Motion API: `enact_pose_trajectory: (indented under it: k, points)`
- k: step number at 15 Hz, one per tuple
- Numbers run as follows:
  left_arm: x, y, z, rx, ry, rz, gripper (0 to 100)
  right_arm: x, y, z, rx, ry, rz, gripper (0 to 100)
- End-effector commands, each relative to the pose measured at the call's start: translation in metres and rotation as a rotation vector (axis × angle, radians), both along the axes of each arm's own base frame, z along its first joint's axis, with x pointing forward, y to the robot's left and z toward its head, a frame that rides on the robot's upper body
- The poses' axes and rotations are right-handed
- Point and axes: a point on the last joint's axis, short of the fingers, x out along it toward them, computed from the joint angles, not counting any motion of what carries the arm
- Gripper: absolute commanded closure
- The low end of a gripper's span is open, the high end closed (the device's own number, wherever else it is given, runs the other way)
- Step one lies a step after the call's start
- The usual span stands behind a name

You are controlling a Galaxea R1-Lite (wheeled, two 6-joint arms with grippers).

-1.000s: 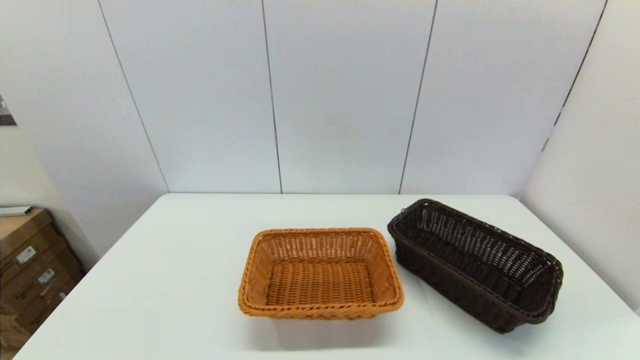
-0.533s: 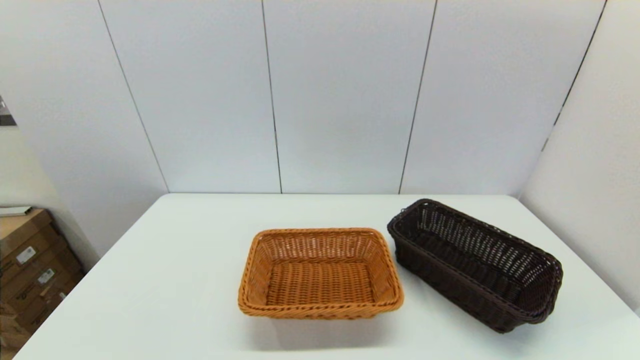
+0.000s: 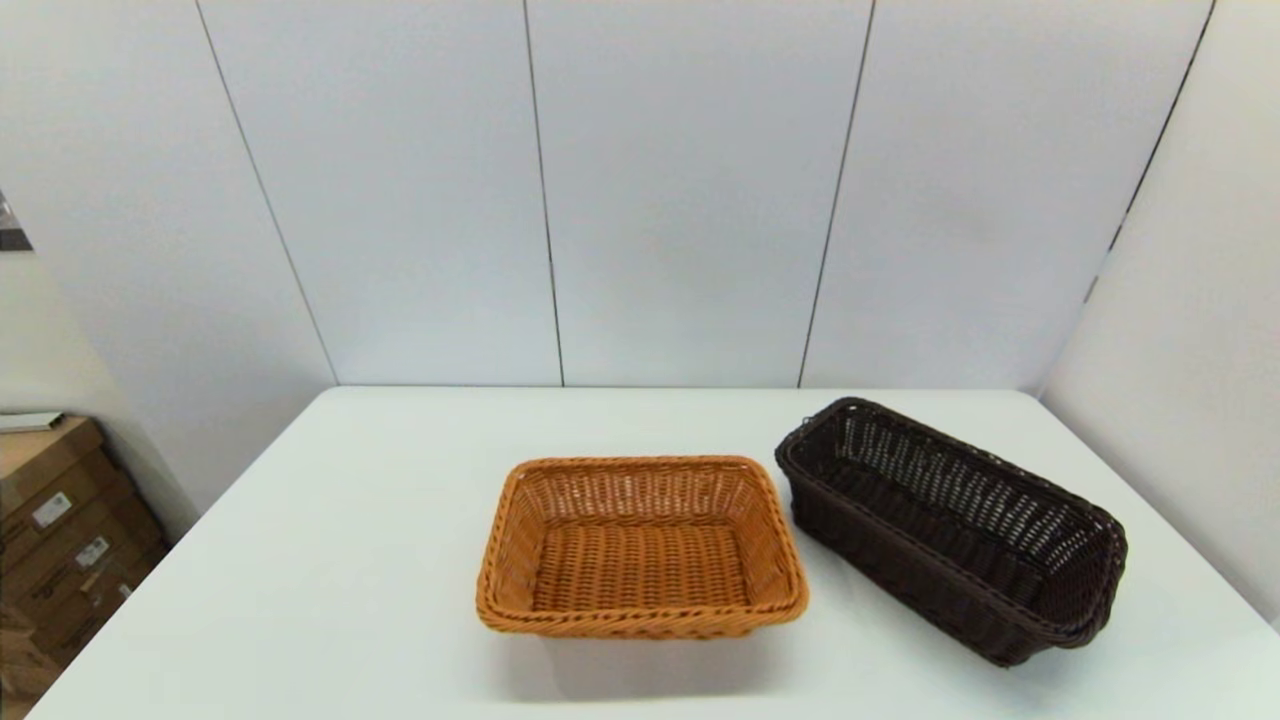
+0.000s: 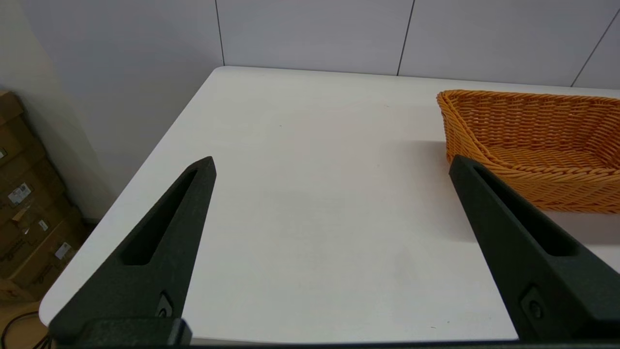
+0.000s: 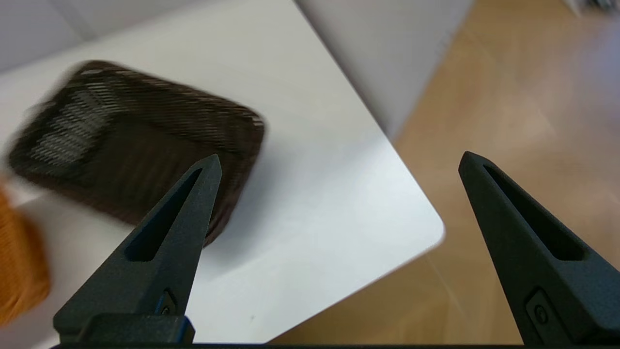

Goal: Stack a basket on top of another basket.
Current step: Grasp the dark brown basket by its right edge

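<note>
Head view: a white table (image 3: pixel 350 560) stands against grey wall panels (image 3: pixel 680 190), cardboard boxes (image 3: pixel 60 530) on the floor at its left. The orange-tan wicker basket (image 3: pixel 640 545) sits mid-table; the dark brown wicker basket (image 3: pixel 950 530) lies just right of it, angled, a narrow gap between them.

Left wrist view: the left gripper (image 4: pixel 332 165), fingers spread wide, hovers over bare tabletop beside the orange-tan basket.

Right wrist view: the right gripper (image 5: pixel 339 162), fingers spread wide, hangs above the table's corner and the wooden floor (image 5: pixel 508 87), near the dark basket.

Dark basket (image 5: pixel 131 145) motion-blurred; orange basket (image 4: pixel 533 145) cut by edge.
</note>
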Motion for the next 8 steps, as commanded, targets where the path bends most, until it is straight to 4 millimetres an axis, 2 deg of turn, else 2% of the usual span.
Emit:
enact_pose_trajectory:
  k: [1,4,8]
  points:
    - [0.0,0.0,0.0,-0.001,0.0,0.001,0,0.084,0.0,-0.037,0.192,0.253,-0.115,0]
    - [0.0,0.0,0.0,-0.001,0.0,0.001,0,0.096,0.025,-0.055,0.397,0.358,-0.053,0]
    - [0.0,0.0,0.0,-0.001,0.0,0.001,0,0.113,0.028,-0.08,0.555,0.437,-0.159,0]
